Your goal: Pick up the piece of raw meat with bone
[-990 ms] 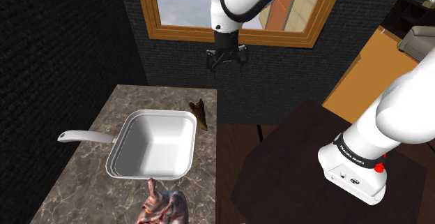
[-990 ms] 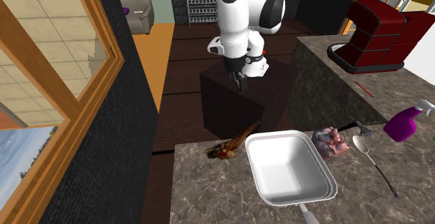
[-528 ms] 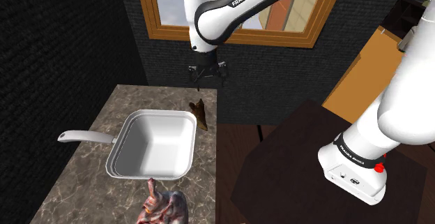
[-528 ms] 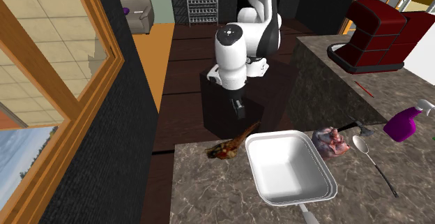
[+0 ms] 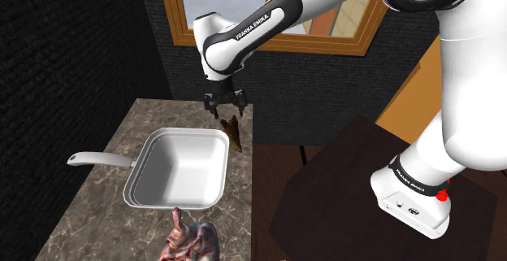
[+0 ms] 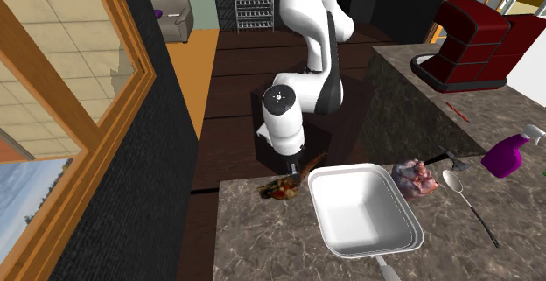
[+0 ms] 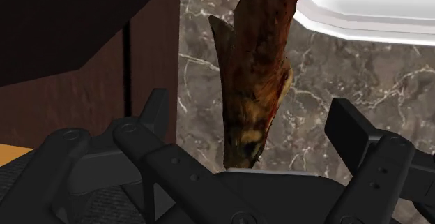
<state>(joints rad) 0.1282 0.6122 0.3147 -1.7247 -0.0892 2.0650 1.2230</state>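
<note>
The piece of meat with bone [image 5: 234, 132] is a long brown-red strip lying on the marble counter [image 5: 97, 202], by the far corner of a white square pan [image 5: 188, 133]. My gripper [image 5: 223, 105] hangs open just above its far end. In the wrist view the meat [image 7: 259, 62] runs lengthwise between the two spread fingers [image 7: 346, 128], which do not touch it, and my gripper [image 7: 251, 121] is centred on it. In the second exterior view the meat [image 6: 282, 187] lies at the counter's edge, right below the hand.
The pan [image 6: 350, 172] has a long handle [image 5: 97, 159]. A pinkish lump of meat [image 5: 192, 241] lies near the counter's front. A spoon [image 6: 464, 196], a purple spray bottle [image 6: 512, 152] and a red coffee machine [image 6: 472, 43] stand further off. The counter's edge runs beside the brown-red meat.
The arm has swung down and toward the shoulder view's left, from in front of the window to just above the brown-red meat. The fingers stay open.
</note>
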